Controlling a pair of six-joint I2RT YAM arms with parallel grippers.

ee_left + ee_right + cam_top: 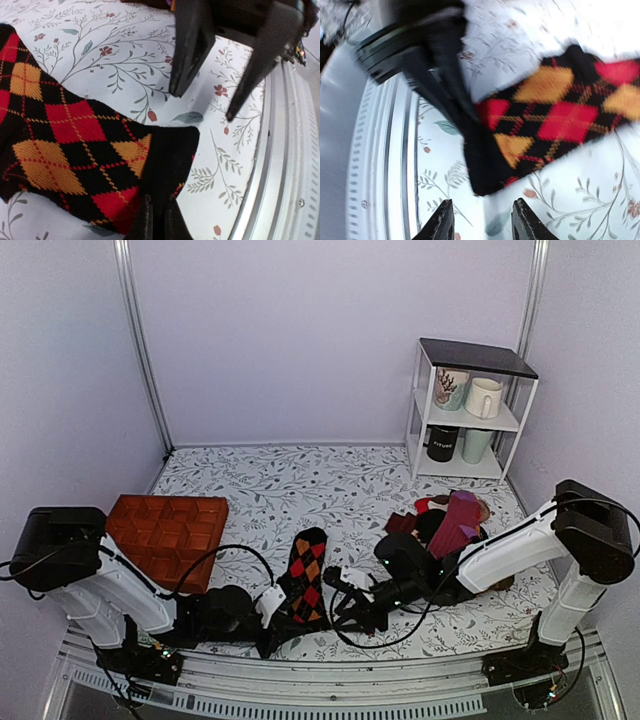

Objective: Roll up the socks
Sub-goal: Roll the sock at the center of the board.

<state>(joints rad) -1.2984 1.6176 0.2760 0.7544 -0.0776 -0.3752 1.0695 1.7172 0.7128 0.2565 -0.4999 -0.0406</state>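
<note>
The black argyle socks (306, 578) with red and orange diamonds lie flat near the table's front edge, stacked as one strip. My left gripper (270, 625) is shut on their black cuff end; in the left wrist view (158, 220) the two fingers pinch the cuff of the socks (75, 145). My right gripper (345, 605) is open and empty just right of that cuff. In the right wrist view it (483, 217) hovers a little short of the socks' cuff (540, 120), not touching.
An orange-brown moulded tray (165, 535) sits at the left. A pile of maroon, tan and other socks (452, 522) lies at the right. A white shelf with mugs (467, 410) stands at the back right. The metal front rail (295, 165) runs close by.
</note>
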